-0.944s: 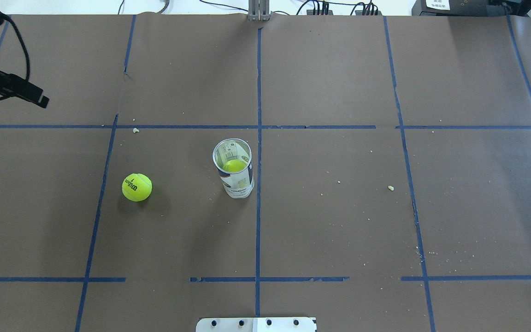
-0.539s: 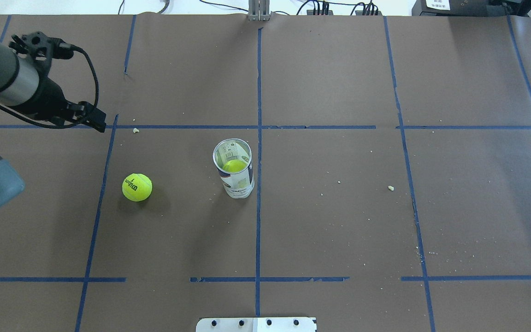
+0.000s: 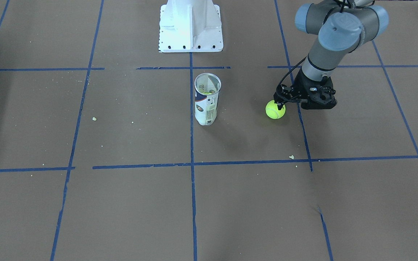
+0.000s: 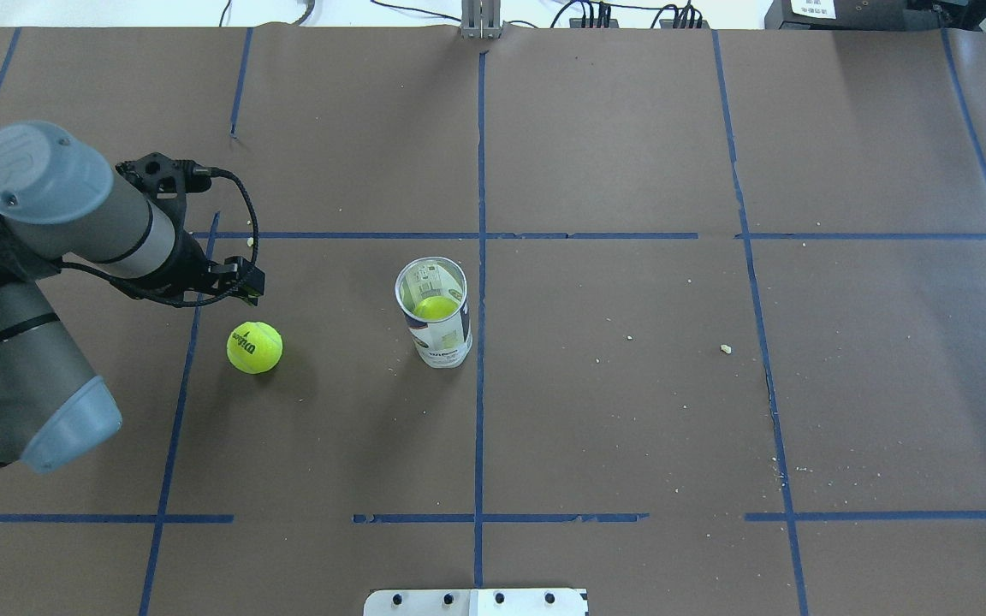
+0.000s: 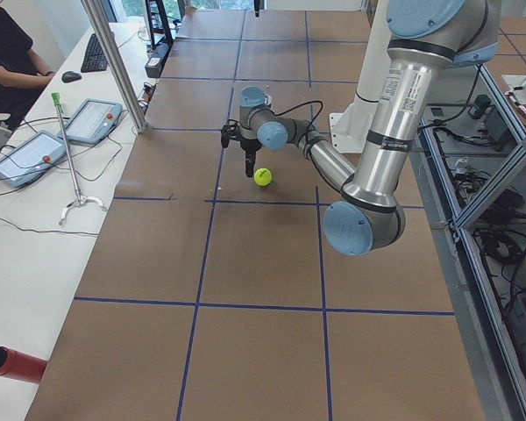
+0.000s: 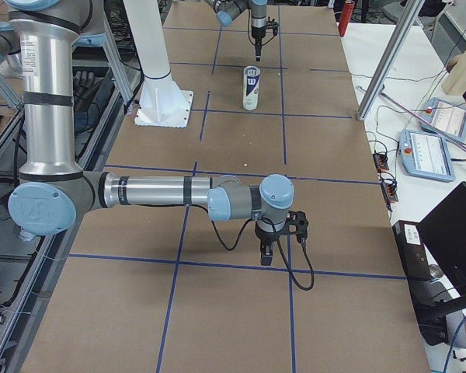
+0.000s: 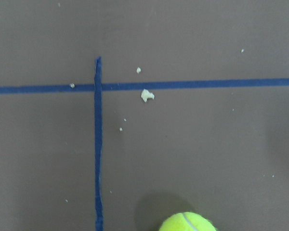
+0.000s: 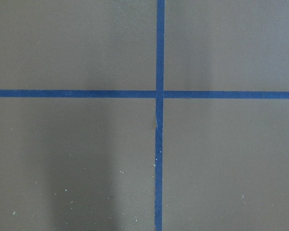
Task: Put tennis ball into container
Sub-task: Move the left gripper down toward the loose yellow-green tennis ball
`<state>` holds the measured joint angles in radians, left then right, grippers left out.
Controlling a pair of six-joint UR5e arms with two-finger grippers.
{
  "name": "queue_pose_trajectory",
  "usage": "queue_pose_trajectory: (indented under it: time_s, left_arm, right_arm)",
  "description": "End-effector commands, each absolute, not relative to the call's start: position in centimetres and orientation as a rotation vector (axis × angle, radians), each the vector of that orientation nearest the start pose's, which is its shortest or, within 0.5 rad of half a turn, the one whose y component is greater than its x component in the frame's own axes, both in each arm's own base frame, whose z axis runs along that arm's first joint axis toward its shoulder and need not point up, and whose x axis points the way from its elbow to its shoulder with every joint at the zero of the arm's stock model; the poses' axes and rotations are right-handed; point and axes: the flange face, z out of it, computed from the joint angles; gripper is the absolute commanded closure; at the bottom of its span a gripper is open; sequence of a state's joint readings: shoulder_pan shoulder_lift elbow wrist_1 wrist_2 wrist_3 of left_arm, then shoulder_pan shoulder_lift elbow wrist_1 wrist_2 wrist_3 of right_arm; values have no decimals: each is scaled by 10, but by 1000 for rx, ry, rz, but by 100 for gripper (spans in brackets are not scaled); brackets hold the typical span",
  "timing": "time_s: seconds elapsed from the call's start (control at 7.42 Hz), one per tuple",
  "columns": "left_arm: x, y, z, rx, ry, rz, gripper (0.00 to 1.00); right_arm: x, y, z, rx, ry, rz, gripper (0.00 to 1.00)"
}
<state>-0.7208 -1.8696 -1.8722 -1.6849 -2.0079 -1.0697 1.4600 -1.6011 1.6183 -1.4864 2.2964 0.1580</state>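
The tennis ball (image 4: 254, 347) lies on the brown table (image 4: 630, 411), well apart from the container (image 4: 435, 318), which stands upright and open-mouthed with another ball (image 4: 436, 307) already low inside it; the left arm (image 4: 74, 218) has its jaws near the loose ball but off to one side, not centred over it. The wrist view catches only the ball's top at its lower edge. Whether the left jaws are open or closed I cannot tell; the right jaws show only in the right side view, hanging far from the work, and their state cannot be judged either.

The chief risk is the ball itself. It sits free on a flat surface, so a descent made off-centre would likely let one finger nudge it and send it rolling. Later comes the can: slim, tall and probably light, with a mouth barely wider than the ball, so a drop that clips the rim could tip it over or bounce the ball out.
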Motion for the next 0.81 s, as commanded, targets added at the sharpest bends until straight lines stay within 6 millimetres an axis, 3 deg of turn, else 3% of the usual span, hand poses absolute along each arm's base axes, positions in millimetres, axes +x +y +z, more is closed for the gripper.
queue_pose_trajectory:
  time_s: [0.0,0.27,0.67]
  left_arm:
    - [406,-439,359,46,806,-79,0]
    - [421,-428,364,18,798,-78,0]
    - [433,-431,376,27,818,-68,0]
  right_arm:
    - [13,-490,645,-1,-731,9,0]
    - [13,-490,645,-1,-731,9,0]
    - [13,-490,645,-1,-731,9,0]
